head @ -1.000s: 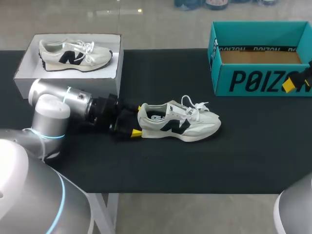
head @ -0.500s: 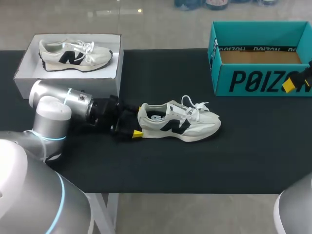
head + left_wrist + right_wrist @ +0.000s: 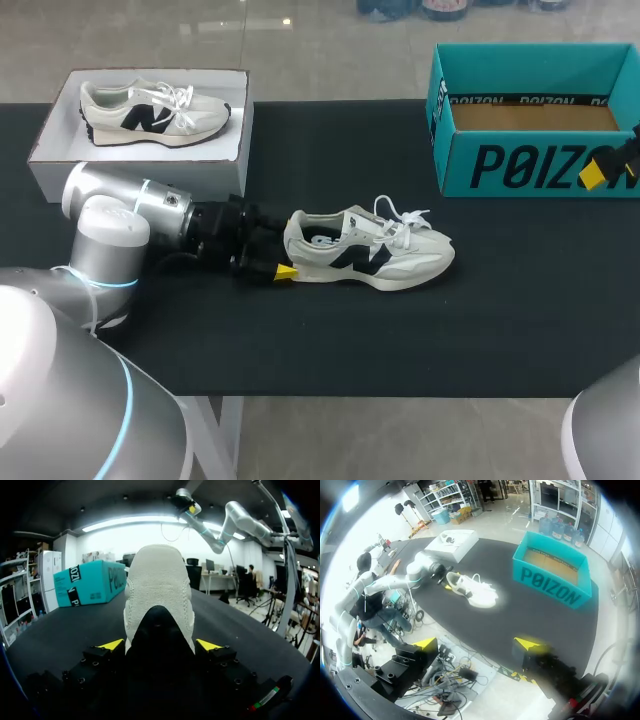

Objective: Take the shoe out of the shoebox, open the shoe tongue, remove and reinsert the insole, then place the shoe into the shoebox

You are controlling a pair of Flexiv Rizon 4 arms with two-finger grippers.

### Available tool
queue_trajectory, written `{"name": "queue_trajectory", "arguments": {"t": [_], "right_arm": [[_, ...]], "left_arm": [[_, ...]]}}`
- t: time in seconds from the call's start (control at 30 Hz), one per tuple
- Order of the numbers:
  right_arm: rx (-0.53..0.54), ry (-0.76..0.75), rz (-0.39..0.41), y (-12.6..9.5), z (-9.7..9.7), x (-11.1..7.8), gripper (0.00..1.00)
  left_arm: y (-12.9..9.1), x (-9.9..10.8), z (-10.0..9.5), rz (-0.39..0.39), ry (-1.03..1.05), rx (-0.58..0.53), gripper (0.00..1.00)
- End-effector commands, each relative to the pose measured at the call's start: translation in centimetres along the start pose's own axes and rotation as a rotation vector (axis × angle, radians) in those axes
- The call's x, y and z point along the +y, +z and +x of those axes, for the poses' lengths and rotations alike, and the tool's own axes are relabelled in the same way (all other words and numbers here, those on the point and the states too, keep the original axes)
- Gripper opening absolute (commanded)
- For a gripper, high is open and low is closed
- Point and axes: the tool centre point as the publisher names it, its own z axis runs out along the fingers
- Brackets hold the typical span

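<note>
Black cloth covers the long tabletop [image 3: 500, 330] that fills the middle band of the head view. Near the centre of that frame lies a cream-and-white mesh sneaker [image 3: 368, 252] with a black side logo and loose white laces. It rests on its sole outside any box, toe toward the frame's right and heel toward the left.

A silver left arm [image 3: 120, 215] comes in from the left edge and stretches low over the tabletop to that heel. The left hand [image 3: 159, 645] is clamped on the sneaker's heel. In the left wrist view its two yellow fingertips [image 3: 111, 644] sit against either side of the heel, with the black heel patch between them and the shoe's back rising straight ahead. In the head view only the nearer yellow tip shows, just below the heel.

An open teal cardboard shoebox [image 3: 535, 165] with black lettering stands at the upper right of the frame, well apart from the sneaker, its brown floor showing. At the upper left sits a shallow white box [image 3: 235, 140] holding a second sneaker [image 3: 152, 112] of the same kind.

The right hand [image 3: 476, 645] hangs high above the scene with its fingers apart and nothing between them. The whole tabletop lies far ahead of it in the right wrist view.
</note>
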Motion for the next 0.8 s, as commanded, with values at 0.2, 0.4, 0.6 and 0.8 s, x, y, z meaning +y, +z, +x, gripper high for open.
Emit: {"name": "queue_trajectory", "arguments": {"t": [0.2, 0.4, 0.6, 0.8], "right_arm": [[0.001, 0.001, 0.006, 0.1, -0.1, 0.3, 1.0], [0.001, 0.001, 0.006, 0.1, -0.1, 0.3, 1.0], [0.001, 0.001, 0.006, 0.1, -0.1, 0.3, 1.0], [-0.123, 0.058, 0.091, 0.4, 1.4, 1.4, 1.0]], "left_arm": [[0.2, 0.0, 0.0, -0.005, 0.0, -0.001, 0.0], [0.2, 0.0, 0.0, -0.005, 0.0, -0.001, 0.0], [0.2, 0.0, 0.0, -0.005, 0.0, -0.001, 0.0], [0.2, 0.0, 0.0, -0.005, 0.0, -0.001, 0.0]]}}
